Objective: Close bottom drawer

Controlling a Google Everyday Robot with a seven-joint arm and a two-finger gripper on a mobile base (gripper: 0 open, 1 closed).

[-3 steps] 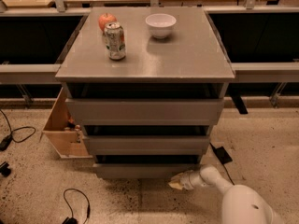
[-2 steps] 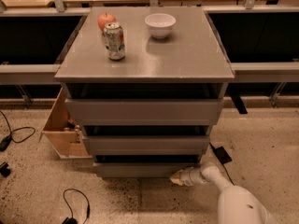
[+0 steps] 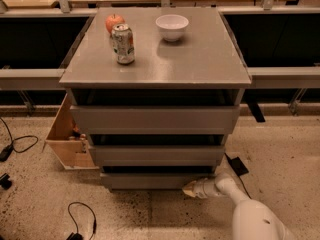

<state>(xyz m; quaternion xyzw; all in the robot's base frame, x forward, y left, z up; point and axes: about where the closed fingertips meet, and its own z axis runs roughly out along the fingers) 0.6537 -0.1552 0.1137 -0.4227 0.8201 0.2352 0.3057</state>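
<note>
Grey desk [image 3: 200, 59]: bottom drawer [image 3: 150, 180] at its foot looked almost home. Claw [image 3: 189, 189] low at desk's right front corner, apparently touching that drawer's front; closed. Likely best: push straight in, squarely, avoiding skew. Tan box [image 3: 67, 139] left of desk, contents unclear. Bowl [image 3: 172, 26] on desk seemed empty.

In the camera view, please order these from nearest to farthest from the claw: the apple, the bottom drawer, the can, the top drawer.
The claw is low at the front right of the cabinet.
1. Bottom drawer, right beside it.
2. Top drawer, higher up.
3. Can, on the top, left.
4. Apple, behind the can.
</note>
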